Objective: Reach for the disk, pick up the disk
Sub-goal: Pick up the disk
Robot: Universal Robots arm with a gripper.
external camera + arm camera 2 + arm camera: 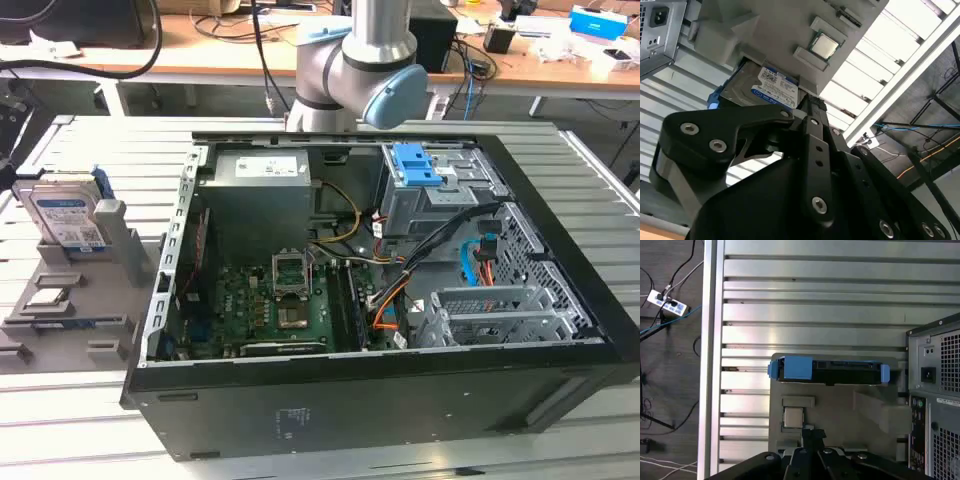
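Note:
The disk (65, 215) is a silver hard drive with a white-and-blue label and blue side rails. It stands tilted in a grey holder (90, 300) at the exterior view's left. In the second wrist view the disk's (765, 90) label faces the camera, just beyond my gripper (809, 102). The first wrist view shows the disk (830, 371) edge-on, with its blue rails uppermost. My gripper (812, 434) hangs over the holder (850, 410), some way from the disk. The black fingers are drawn together with nothing between them.
A small square processor chip (793, 417) lies in the holder close to the fingertips, and shows in the other views too (47, 297) (824, 46). The open black computer case (400, 400) stands right beside the holder on a ribbed metal table (815, 300). Cables lie on the floor beyond the table edge.

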